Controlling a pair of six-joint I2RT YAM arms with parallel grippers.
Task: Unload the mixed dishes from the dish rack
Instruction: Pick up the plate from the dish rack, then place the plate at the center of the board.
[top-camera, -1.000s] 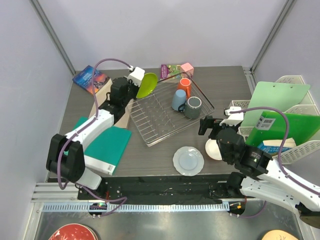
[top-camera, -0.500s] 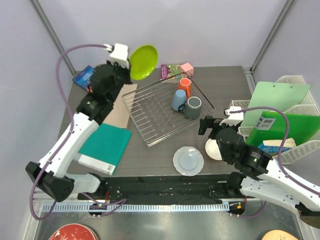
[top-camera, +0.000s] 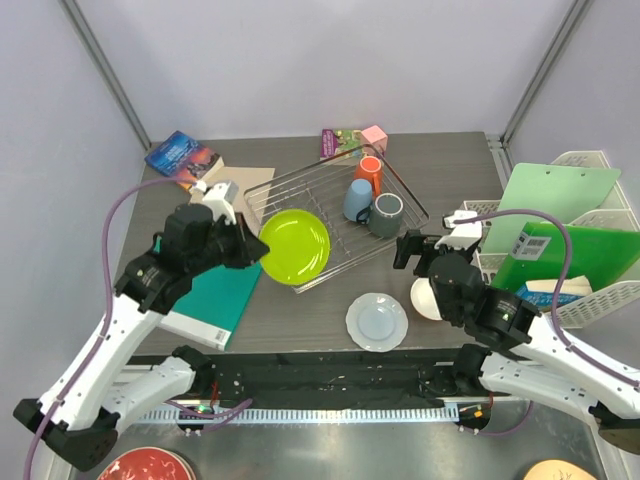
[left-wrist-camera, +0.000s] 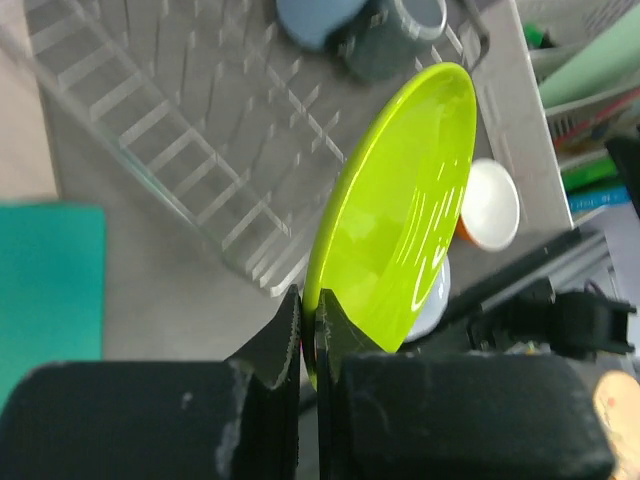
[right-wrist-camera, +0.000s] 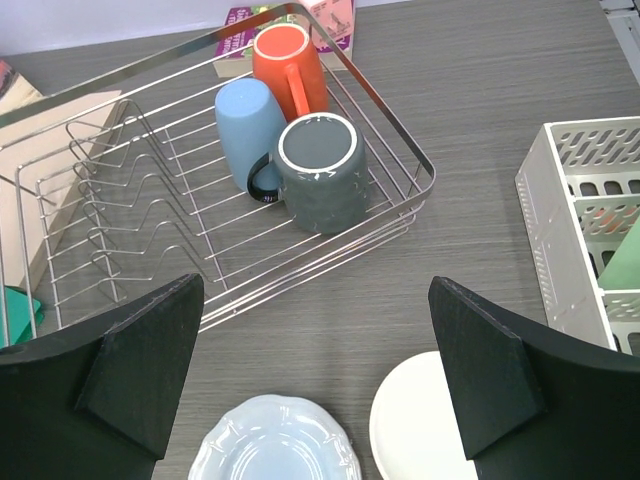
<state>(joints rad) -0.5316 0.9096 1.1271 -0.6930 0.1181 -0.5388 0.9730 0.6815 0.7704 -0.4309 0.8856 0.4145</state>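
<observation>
My left gripper (top-camera: 258, 250) (left-wrist-camera: 312, 322) is shut on the rim of the lime-green plate (top-camera: 294, 246) (left-wrist-camera: 400, 200), which hangs tilted above the near left corner of the dish rack (top-camera: 345, 235) (right-wrist-camera: 150, 200). In the rack's far right corner are the light blue cup (top-camera: 357, 198) (right-wrist-camera: 248, 130), the dark grey mug (top-camera: 385, 213) (right-wrist-camera: 318, 170) and the orange mug (top-camera: 370, 170) (right-wrist-camera: 287, 62). A pale blue-white plate (top-camera: 377, 321) (right-wrist-camera: 275, 440) and a white bowl (top-camera: 428, 298) (right-wrist-camera: 420, 420) rest on the table in front of the rack. Above them my right gripper (top-camera: 415, 250) (right-wrist-camera: 320, 370) stands wide open and empty.
A teal book (top-camera: 210, 290) lies left of the rack under my left arm. White lattice baskets (top-camera: 580, 230) with green boards stand at the right. Another book (top-camera: 180, 155) and a pink box (top-camera: 373, 135) sit at the back edge. A red plate (top-camera: 140, 467) lies below the table's front.
The left arm lifted the green plate out of the rack's back left, swung it high, then brought it forward over the rack's near left corner. The right arm stayed still.
</observation>
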